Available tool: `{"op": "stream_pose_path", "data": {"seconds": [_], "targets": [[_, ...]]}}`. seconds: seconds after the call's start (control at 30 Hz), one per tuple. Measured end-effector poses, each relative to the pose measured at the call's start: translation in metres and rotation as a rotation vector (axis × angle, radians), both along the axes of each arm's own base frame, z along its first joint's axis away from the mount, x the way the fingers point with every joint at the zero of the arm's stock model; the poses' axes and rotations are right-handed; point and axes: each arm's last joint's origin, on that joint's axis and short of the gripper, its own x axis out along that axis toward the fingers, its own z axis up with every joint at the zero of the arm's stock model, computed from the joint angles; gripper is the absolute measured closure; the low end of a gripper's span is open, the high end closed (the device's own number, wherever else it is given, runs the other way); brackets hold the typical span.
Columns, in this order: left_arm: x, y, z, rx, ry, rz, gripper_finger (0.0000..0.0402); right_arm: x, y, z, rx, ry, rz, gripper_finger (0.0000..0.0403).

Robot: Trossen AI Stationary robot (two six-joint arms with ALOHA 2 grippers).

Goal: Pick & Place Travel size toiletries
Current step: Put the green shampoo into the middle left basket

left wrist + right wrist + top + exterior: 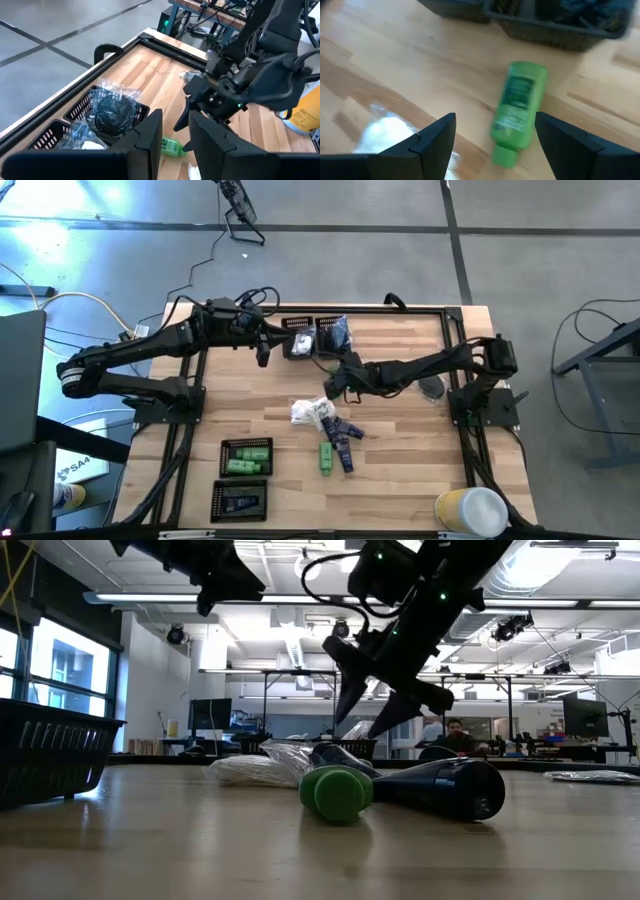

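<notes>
The surface (400,470) is pale, smooth wood with visible grain. The green tube (516,111) looks like glossy plastic. The trays (246,457) are black mesh.

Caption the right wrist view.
Open right gripper hovers above a bright green plastic tube lying on the wooden table.

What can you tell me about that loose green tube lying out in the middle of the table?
The green tube is a small bright green bottle, plastic by the look of it, with a darker green printed label and a green cap. It lies flat on its side on the wooden table, outside the trays. Some crumpled white plastic lies near it. The right pincer hangs open above it, not gripping it.
</notes>
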Motion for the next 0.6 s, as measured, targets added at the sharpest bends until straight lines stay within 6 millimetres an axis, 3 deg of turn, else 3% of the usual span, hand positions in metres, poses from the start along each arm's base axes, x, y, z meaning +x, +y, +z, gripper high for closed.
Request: {"op": "stream_pose_path", "data": {"seconds": [0.6], "targets": [[-0.0001, 0.0010, 0.0004, 0.011, -0.001, 0.033, 0.0309, -0.0013, 0.0027, -0.0035, -0.060, 0.037, -0.014, 0.0137]]}}
